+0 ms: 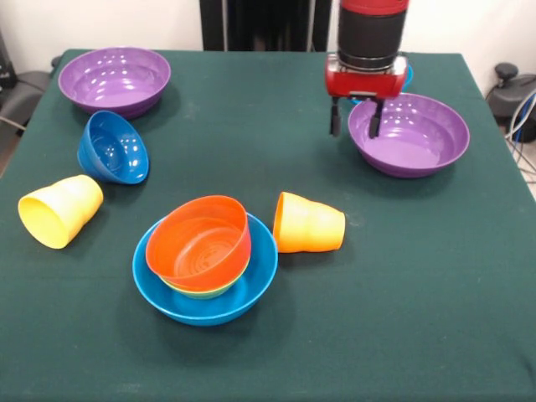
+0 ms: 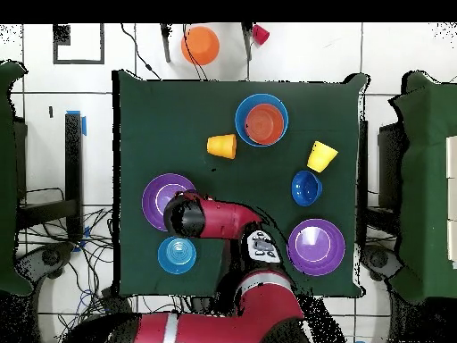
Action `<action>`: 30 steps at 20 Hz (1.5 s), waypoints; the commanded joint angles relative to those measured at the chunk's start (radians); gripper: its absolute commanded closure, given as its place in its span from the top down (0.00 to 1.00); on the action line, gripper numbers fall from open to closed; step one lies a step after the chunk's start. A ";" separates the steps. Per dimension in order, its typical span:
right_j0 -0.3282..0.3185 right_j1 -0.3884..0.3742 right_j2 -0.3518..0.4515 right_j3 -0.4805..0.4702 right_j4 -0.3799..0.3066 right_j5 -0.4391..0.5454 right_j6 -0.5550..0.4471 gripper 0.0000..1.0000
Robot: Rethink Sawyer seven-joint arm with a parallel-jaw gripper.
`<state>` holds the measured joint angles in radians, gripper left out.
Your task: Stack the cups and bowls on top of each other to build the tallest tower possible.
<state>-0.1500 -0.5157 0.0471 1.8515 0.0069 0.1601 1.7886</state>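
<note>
You're barely started: the only stack so far is the orange bowl [image 1: 201, 241] tilted over a green bowl [image 1: 201, 291] inside the large blue bowl [image 1: 206, 295], near the front of the desk [image 1: 402, 293]. The orange cup [image 1: 307, 223] and yellow cup [image 1: 60, 209] lie on their sides, and the dark blue bowl [image 1: 113, 147] sits tipped. 2 purple bowls [image 1: 114, 79] sit apart, 1 at each far corner. A cyan bowl [image 2: 178, 255] sits by the robot's base. The gripper [image 1: 354, 124] hangs over the rim of 1 purple bowl, fingers [image 1: 335, 117] spread, holding nothing.
</note>
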 commanded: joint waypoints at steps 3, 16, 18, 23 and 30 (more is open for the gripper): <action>-0.040 0.009 0.085 0.048 -0.090 -0.044 0.070 1.00; 0.006 0.123 0.020 -0.054 -0.112 -0.080 0.098 1.00; 0.027 0.141 0.015 -0.088 -0.094 -0.074 0.101 1.00; 0.014 0.154 0.053 -0.080 -0.070 -0.087 0.118 1.00; 0.044 0.181 0.030 -0.127 -0.065 -0.069 0.109 1.00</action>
<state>-0.1390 -0.4093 0.0204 1.8243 -0.0531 0.1204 1.7884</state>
